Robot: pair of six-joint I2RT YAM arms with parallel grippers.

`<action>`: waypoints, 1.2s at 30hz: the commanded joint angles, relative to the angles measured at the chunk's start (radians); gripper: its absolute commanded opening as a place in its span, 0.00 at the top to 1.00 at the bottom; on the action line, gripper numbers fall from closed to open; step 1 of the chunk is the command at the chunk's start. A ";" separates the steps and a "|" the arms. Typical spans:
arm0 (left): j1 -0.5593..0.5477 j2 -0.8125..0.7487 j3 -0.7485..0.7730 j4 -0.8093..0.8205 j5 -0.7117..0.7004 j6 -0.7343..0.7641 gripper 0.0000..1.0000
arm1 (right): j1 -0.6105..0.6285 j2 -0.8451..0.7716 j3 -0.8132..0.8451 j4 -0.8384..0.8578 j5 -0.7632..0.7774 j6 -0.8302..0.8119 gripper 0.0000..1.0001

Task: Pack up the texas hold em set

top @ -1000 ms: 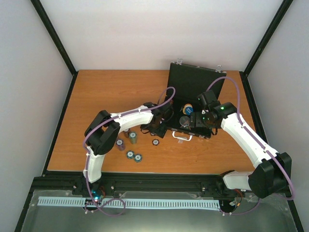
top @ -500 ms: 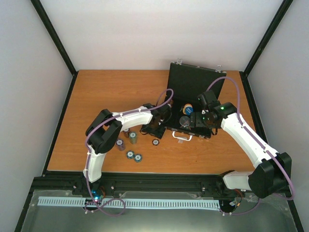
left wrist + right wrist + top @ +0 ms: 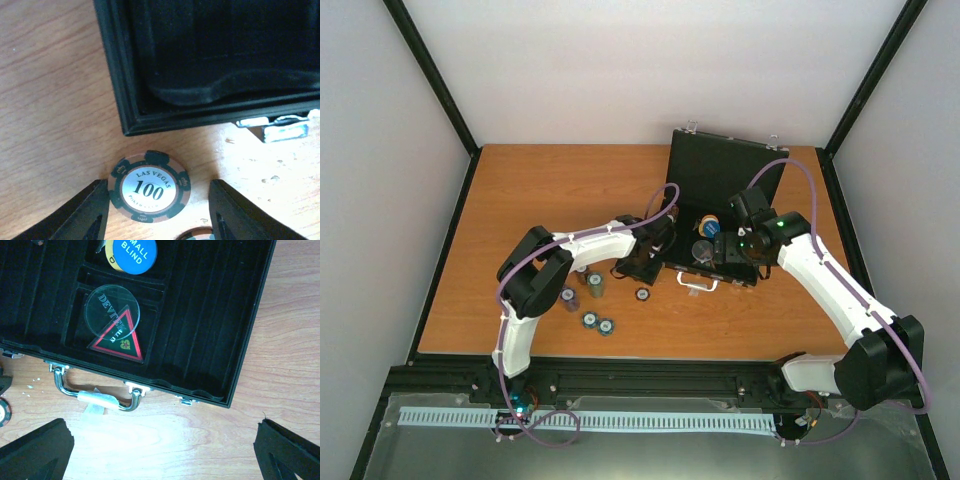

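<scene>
L fingers [image 3: 90,212] stand apart, one each side of the 100 chip [image 3: 149,187], nothing clamped yet. The L one looks v. close to the chip's rim; the R one has a clear gap. R gripper [image 3: 165,450] has its fingers [image 3: 35,450] spread wide w/ nothing between them, hanging over the table [image 3: 520,200] just in front of the case's handle [image 3: 95,392].

The chip lies flat on the wood, just beside the near corner of the open black case [image 3: 120,75].

Risks, as we judge them: the chip is thin & flat, so the pads may ride over it or squirt it sideways. An uneven close could shove it vs. the case wall. A 2nd chip [image 3: 197,234] sits just below and may get nudged. The latch [image 3: 280,130] is near the R finger's side.

Around: blue small-blind disc [image 3: 134,252], clear dealer disc [image 3: 107,307] & triangular token [image 3: 122,340] are in their case pockets. More loose chips [image 3: 590,320] & short stacks [image 3: 595,285] wait on the table. R arm over the case front could crowd the drop-off.
</scene>
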 commanded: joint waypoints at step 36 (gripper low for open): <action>0.008 -0.033 0.065 -0.103 -0.130 0.023 0.57 | -0.009 -0.015 -0.017 0.007 -0.007 0.012 0.00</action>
